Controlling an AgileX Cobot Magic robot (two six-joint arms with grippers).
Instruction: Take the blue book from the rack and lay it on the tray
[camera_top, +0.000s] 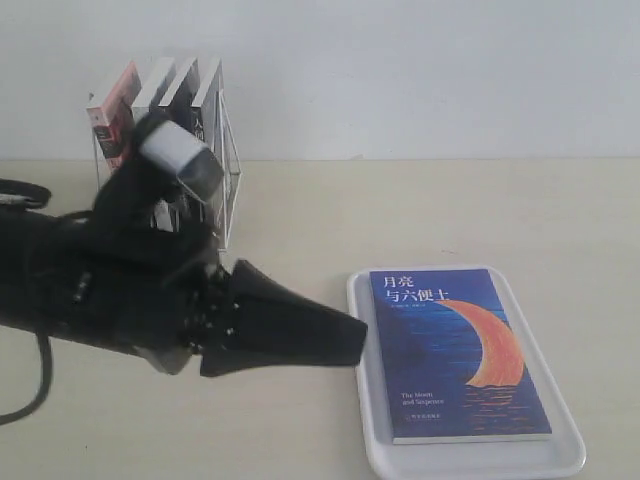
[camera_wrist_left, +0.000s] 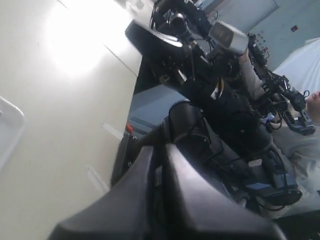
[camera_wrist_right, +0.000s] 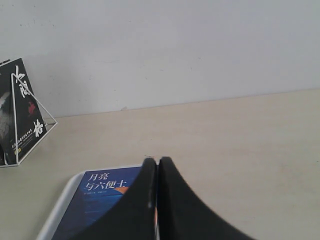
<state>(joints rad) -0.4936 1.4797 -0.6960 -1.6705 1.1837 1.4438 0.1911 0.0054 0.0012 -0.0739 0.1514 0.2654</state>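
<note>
The blue book, with its orange crescent moon and white title, lies flat, cover up, on the white tray at the front right. My left gripper is shut and empty, its black tips close to the tray's left rim. The left wrist view shows the same shut fingers with a corner of the tray at the picture's edge. My right gripper is shut on nothing and hovers over the blue book and tray; it is out of the exterior view. The white wire rack stands at the back left.
The rack holds a pink-red-spined book and black-and-grey books. The right wrist view catches the rack's end with a black book. My left arm's body partly covers the rack's front. A pale wall runs behind the table.
</note>
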